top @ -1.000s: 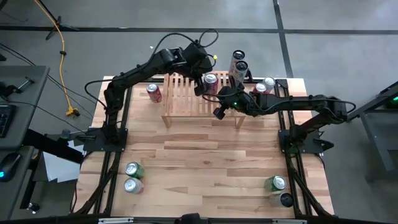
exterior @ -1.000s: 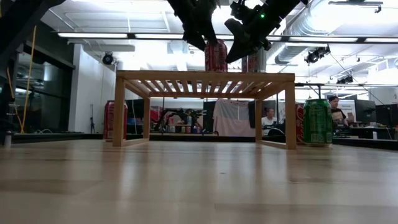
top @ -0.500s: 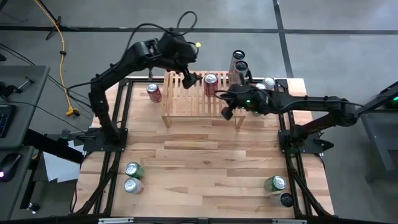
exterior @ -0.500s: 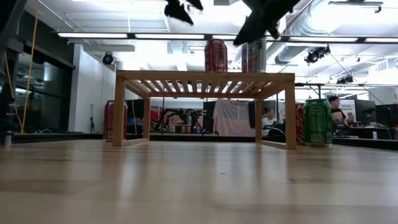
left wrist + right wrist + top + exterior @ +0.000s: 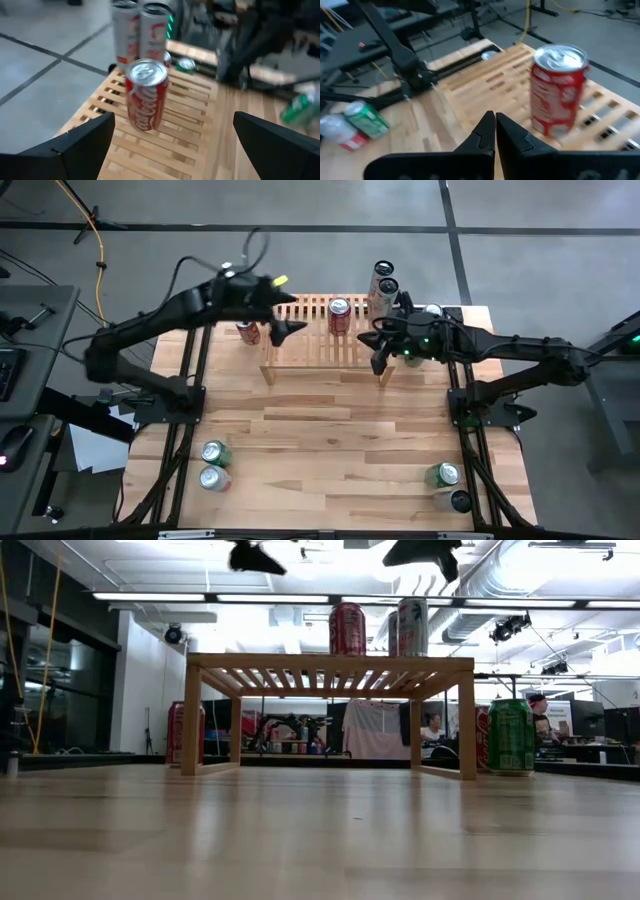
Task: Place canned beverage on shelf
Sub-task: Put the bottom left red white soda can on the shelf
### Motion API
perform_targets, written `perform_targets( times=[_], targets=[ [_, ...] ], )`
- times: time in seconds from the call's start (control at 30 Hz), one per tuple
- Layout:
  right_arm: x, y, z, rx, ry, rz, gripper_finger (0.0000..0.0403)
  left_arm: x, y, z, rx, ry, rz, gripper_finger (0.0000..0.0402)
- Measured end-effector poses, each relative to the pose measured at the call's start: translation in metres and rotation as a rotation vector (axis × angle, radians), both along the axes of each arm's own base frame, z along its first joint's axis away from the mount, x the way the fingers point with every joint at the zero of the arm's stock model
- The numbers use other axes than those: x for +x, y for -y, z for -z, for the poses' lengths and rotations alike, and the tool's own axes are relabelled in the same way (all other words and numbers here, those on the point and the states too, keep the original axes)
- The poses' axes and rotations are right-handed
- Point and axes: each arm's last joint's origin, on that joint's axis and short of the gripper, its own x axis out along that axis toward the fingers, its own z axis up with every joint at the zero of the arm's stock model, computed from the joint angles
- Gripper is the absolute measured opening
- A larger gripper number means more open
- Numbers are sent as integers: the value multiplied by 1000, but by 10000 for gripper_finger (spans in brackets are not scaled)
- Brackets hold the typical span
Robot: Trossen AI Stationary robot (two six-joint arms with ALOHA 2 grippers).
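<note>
The red can (image 5: pixel 339 316) stands upright on the shelf (image 5: pixel 300 340), about halfway back, free of both arms. Left pincer (image 5: pixel 285 330) gapes wide above the shelf's left end; right pincer (image 5: pixel 378 361) is pressed together near its right end.

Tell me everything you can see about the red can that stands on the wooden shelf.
The red can is a short aluminium drink can with white script on its side and a silver top with a pull tab. It stands upright on the slatted top of the light-wood shelf, about midway between the front and back edges. Two taller pale cans stand behind it, close together. Nothing grips it; both grippers are off it.
</note>
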Motion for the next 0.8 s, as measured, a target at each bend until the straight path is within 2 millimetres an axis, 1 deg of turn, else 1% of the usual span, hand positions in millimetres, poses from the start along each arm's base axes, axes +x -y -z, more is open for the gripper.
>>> perform_targets(
  times=[0.1, 0.2, 0.3, 0.4, 0.53, 0.63, 0.7, 0.77, 0.8],
  targets=[
    [9, 0, 4, 16, 5, -47, 0, -23, 8, 10, -29, 77, -62, 399],
    [18, 0, 10, 9, -3, -66, 0, -39, 13, 19, -35, 88, -130, 399],
    [26, 1, 18, -7, -43, -78, 0, -48, 15, 24, -30, 92, -162, 399],
    [29, 1, 21, -8, -56, -77, 0, -48, 15, 28, -32, 80, -165, 399],
    [28, 2, 20, -14, -54, -54, 0, -35, 12, 35, -44, 56, -152, 399],
    [21, 2, 13, -30, -33, -37, 0, -17, 13, 46, -40, 25, -125, 389],
    [16, 2, 10, -39, -27, -23, 0, -2, 14, 52, -13, 20, -90, 369],
    [9, 1, 7, -47, -35, -1, 0, 14, 15, 57, 10, 40, -72, 333],
    [5, 1, 4, -52, -32, 12, 0, 22, 15, 60, 18, 54, -74, 308]
  ],
)
